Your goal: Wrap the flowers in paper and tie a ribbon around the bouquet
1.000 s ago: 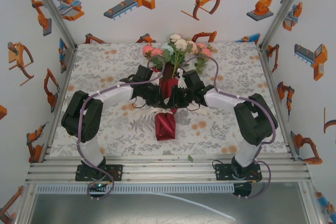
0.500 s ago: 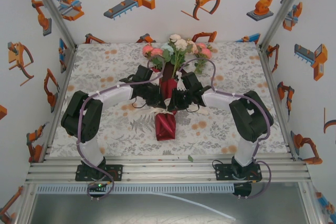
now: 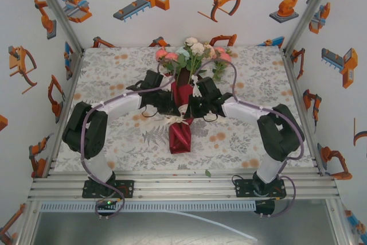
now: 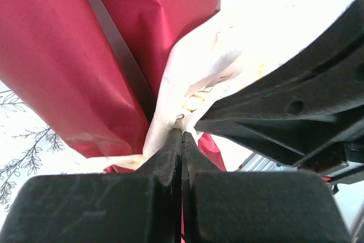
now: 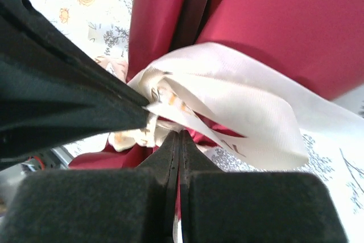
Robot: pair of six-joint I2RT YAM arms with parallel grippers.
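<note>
Cream ribbon (image 4: 199, 78) is clamped in left pincer (image 4: 181, 134) and right pincer (image 5: 180, 135) (wrist close-ups); overhead, bouquet (image 3: 179, 136) lies on the floral table (image 3: 114, 67).

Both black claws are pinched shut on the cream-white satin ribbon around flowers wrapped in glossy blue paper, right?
Not blue: the glossy paper is dark crimson red, as the left wrist view shows. Otherwise yes: left gripper and right gripper are shut on the cream-white satin ribbon around the wrapped flowers.
</note>
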